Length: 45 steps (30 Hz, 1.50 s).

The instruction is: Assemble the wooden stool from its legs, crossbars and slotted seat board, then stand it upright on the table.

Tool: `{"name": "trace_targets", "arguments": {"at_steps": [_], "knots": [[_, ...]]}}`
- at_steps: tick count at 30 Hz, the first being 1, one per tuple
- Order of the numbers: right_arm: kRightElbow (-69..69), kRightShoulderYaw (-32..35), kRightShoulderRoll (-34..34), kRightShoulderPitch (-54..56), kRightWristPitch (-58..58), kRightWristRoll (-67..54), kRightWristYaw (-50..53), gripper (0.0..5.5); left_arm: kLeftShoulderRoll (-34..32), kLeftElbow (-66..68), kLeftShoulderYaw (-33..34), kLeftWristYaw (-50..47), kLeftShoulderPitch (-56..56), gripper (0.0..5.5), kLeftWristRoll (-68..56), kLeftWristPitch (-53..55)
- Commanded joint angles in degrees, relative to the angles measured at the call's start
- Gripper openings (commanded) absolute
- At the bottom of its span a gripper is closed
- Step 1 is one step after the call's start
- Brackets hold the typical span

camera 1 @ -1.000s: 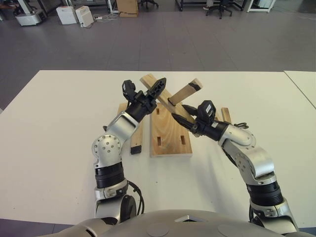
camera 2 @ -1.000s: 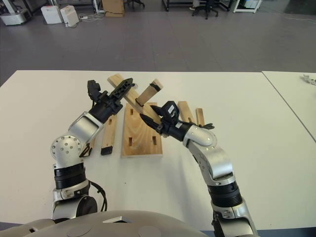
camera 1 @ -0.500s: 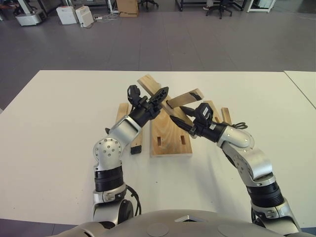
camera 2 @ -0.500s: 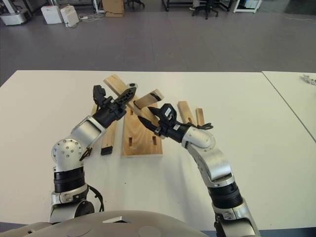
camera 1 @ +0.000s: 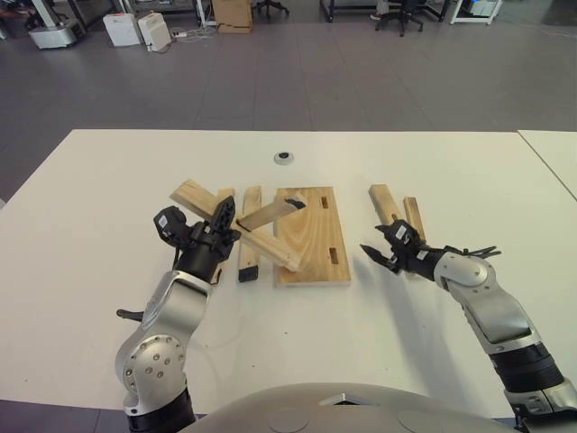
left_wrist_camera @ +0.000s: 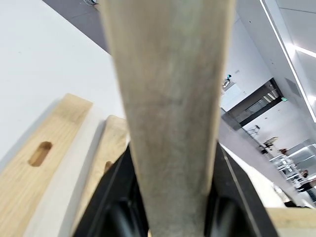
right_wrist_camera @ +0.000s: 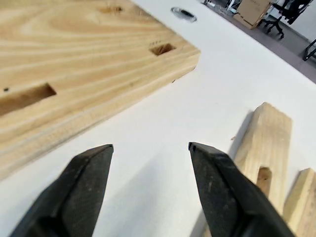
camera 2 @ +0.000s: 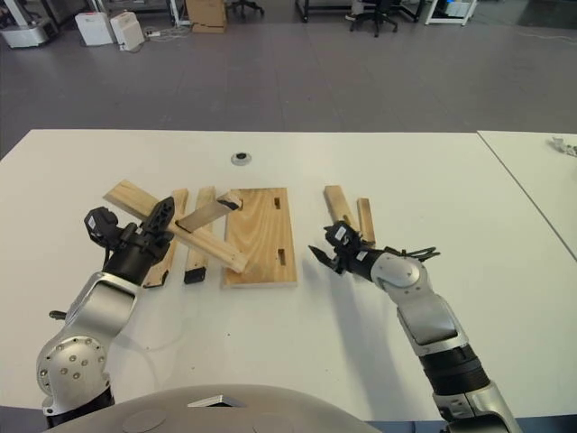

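Observation:
The slotted seat board [camera 1: 314, 236] lies flat mid-table. My left gripper [camera 1: 222, 221] is shut on a long wooden leg [camera 1: 268, 246] that slants from the left down onto the board's near left corner; the left wrist view shows this leg [left_wrist_camera: 168, 113] between the fingers. A shorter black-tipped crossbar [camera 1: 270, 213] leans up from that leg toward the board. My right gripper [camera 1: 372, 253] is open and holds nothing, low over the table just right of the board. In the right wrist view its fingertips [right_wrist_camera: 101, 158] frame bare table beside the board [right_wrist_camera: 74, 64].
Two wooden pieces [camera 1: 249, 233] lie left of the board under the held leg. Two more, a slotted leg [camera 1: 384, 204] and a thin bar [camera 1: 414, 216], lie to its right beyond my right gripper. A black round grommet [camera 1: 284, 158] sits farther back.
Both arms have drawn back and down. The left gripper swung the leg left and lower, onto the board's corner. The right gripper moved right, away from the crossbar, down to the table.

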<state>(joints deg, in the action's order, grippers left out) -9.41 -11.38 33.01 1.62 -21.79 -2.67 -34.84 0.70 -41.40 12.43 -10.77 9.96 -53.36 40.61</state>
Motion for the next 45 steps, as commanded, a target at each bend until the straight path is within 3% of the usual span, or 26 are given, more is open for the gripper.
{"name": "trace_targets", "arguments": {"at_steps": [1, 7, 19, 24, 35, 37, 41, 45], "knots": [[-0.4, -5.3, -0.6, -0.7, 2.2, 1.7, -3.3, 2.86, -2.3, 2.2, -4.3, 0.5, -0.1, 1.02, 9.5, -3.4], [-1.9, -8.0, -1.7, -0.8, 2.6, 2.0, -4.3, 2.86, -4.1, 3.2, -8.9, 1.6, 1.4, 1.02, 18.3, -7.7], [0.2, -9.3, -5.0, 1.2, 3.3, 3.9, -3.7, 2.86, -3.3, 3.2, -9.9, 3.4, -2.7, 1.02, 19.6, -10.7], [0.9, -9.3, -5.2, 1.7, 3.8, 4.2, -3.6, 2.86, -7.3, 5.4, -12.5, 5.3, 0.6, 1.02, 24.6, -8.6], [1.0, -8.7, -4.6, 1.6, 3.9, 5.2, -3.7, 2.86, -8.3, -1.5, -6.9, -0.8, -1.8, 1.02, 23.4, 0.7], [1.2, -8.8, -4.7, 2.1, 3.9, 5.4, -3.7, 2.86, -8.2, -0.6, -8.6, -0.5, -2.2, 1.02, 24.5, 1.1], [1.8, -9.2, -4.9, 2.8, 4.3, 6.0, -3.7, 2.86, -11.4, 2.8, -20.5, 3.8, -2.8, 1.02, 30.6, 0.7], [1.5, -9.4, -4.2, 3.4, 4.4, 7.0, -3.8, 2.86, -14.9, 4.6, -25.0, 5.3, -2.4, 1.02, 37.2, -0.8]]}}
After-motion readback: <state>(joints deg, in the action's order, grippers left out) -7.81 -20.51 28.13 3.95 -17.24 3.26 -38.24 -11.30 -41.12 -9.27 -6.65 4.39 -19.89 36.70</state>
